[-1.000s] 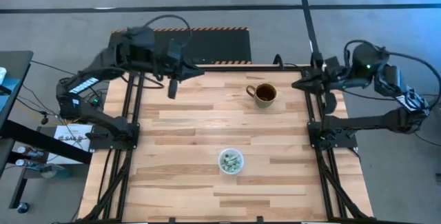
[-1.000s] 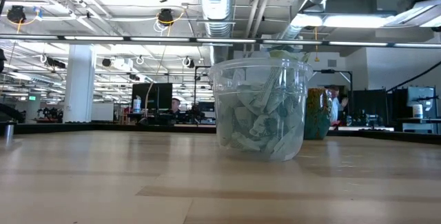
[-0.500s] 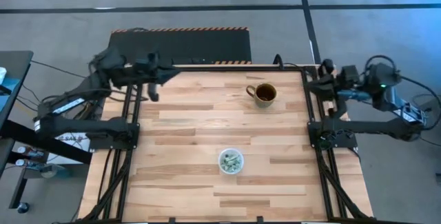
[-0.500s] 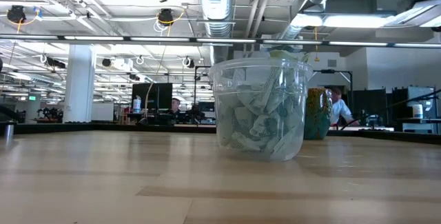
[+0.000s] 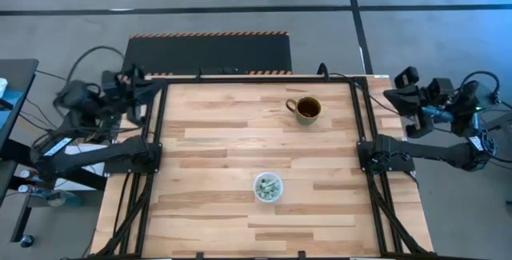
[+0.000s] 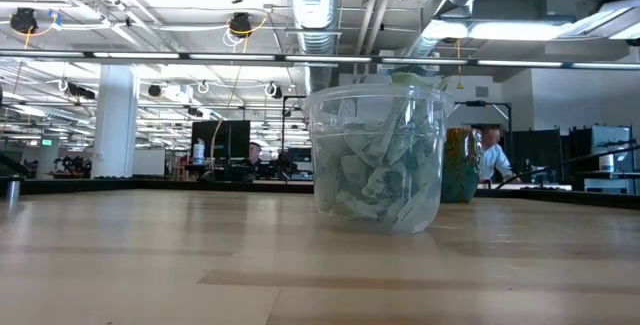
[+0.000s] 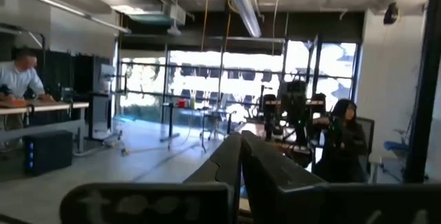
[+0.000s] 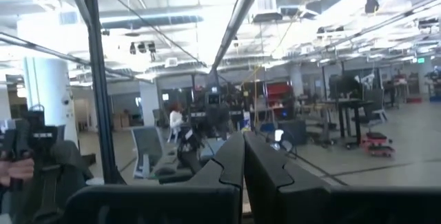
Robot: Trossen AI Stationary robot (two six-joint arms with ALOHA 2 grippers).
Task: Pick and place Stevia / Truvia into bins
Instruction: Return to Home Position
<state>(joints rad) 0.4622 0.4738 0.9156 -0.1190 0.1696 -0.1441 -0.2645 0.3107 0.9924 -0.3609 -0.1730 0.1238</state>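
The bin, a small clear cup point(image 5: 268, 187), stands upright on its base on the wooden table, near the middle of the near half. It is filled with pale green and white Stevia sachets point(image 6: 380, 170), some poking above the rim. My left gripper point(image 5: 144, 92) is drawn back over the table's far left corner, shut and empty point(image 7: 240, 141). My right gripper point(image 5: 394, 96) hangs beyond the table's right edge, also shut and empty point(image 8: 243, 141). Both point slightly above level, into the room.
A brown handled mug point(image 5: 305, 109) with dark contents stands at the far right of the table, behind the cup in the low view point(image 6: 460, 165). Black frame rails run along the table's left and right edges. People sit at desks in the room beyond.
Both arms have pulled back from over the table's far part. My left gripper has gone toward the left edge, my right gripper out past the right edge. Each has kept about the same height, tipped upward and stayed shut. The cup has not moved.
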